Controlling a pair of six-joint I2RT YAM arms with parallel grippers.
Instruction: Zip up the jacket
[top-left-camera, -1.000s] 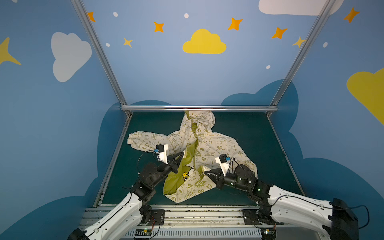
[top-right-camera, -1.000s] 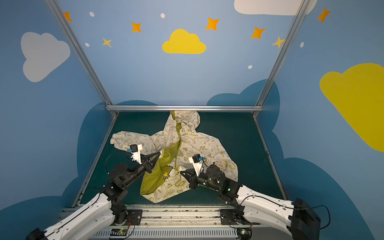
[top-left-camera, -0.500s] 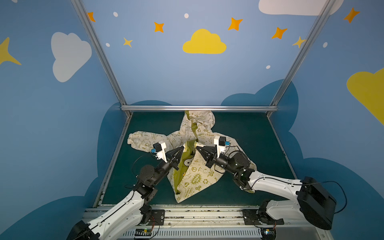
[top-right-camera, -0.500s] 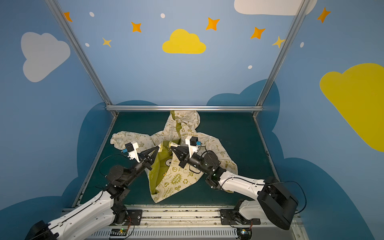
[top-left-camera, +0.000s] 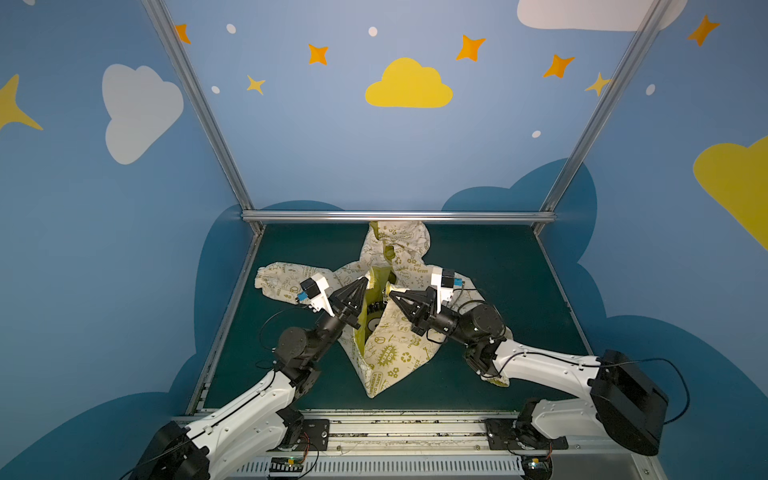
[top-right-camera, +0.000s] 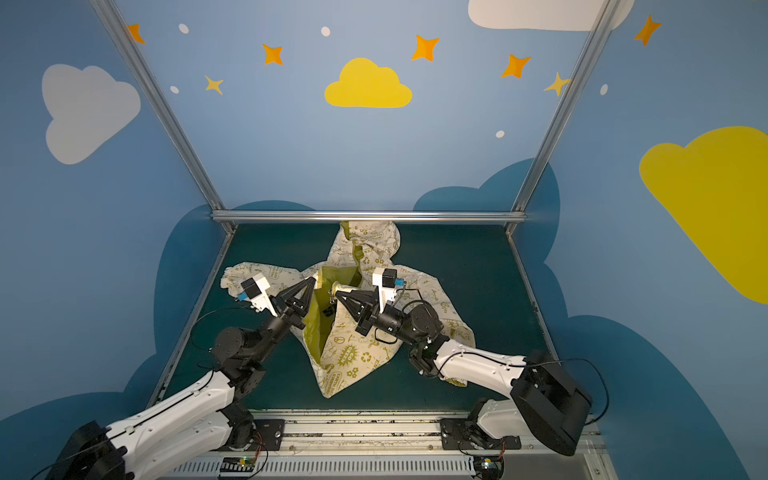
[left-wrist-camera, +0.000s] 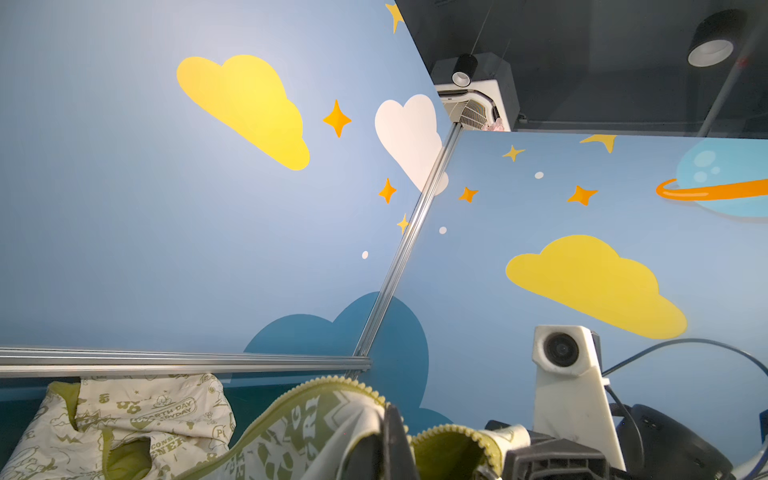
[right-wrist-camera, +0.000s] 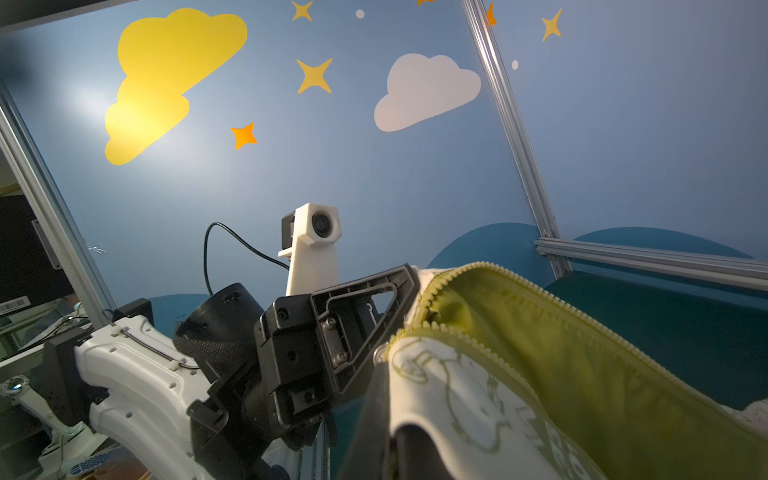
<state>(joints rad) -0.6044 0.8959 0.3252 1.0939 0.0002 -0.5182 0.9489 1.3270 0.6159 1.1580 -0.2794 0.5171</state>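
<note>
The left pincer (top-left-camera: 367, 281) is clamped shut on one open front edge of the jacket (top-left-camera: 390, 353), right at the zipper teeth (left-wrist-camera: 332, 380), and holds that edge lifted off the counter (top-left-camera: 478, 257). In the left wrist view the printed cloth is pinched against a dark finger (left-wrist-camera: 395, 432). Just beside it the right pincer (top-left-camera: 389, 293) is closed on the opposite front edge, its tips pointing toward the left pincer. In both top views the two are near each other but apart. Between them the front gapes and shows the olive lining (top-right-camera: 316, 328), and in the right wrist view both toothed edges (right-wrist-camera: 540, 286) run off side by side, not meshed. The jacket sits in the lower middle of both top views. Its hood (top-left-camera: 399, 241) lies toward the metal rail (top-left-camera: 399, 216) at the back of the counter. One sleeve (top-left-camera: 278, 280) stretches to the left of the frame behind the left pincer's camera. The other side is partly hidden under the right arm (top-left-camera: 540, 365). The lower hem hangs to a point (top-left-camera: 374, 392) near the counter's front edge. Blue walls (top-left-camera: 291, 145) painted with clouds and stars stand around the counter.
</note>
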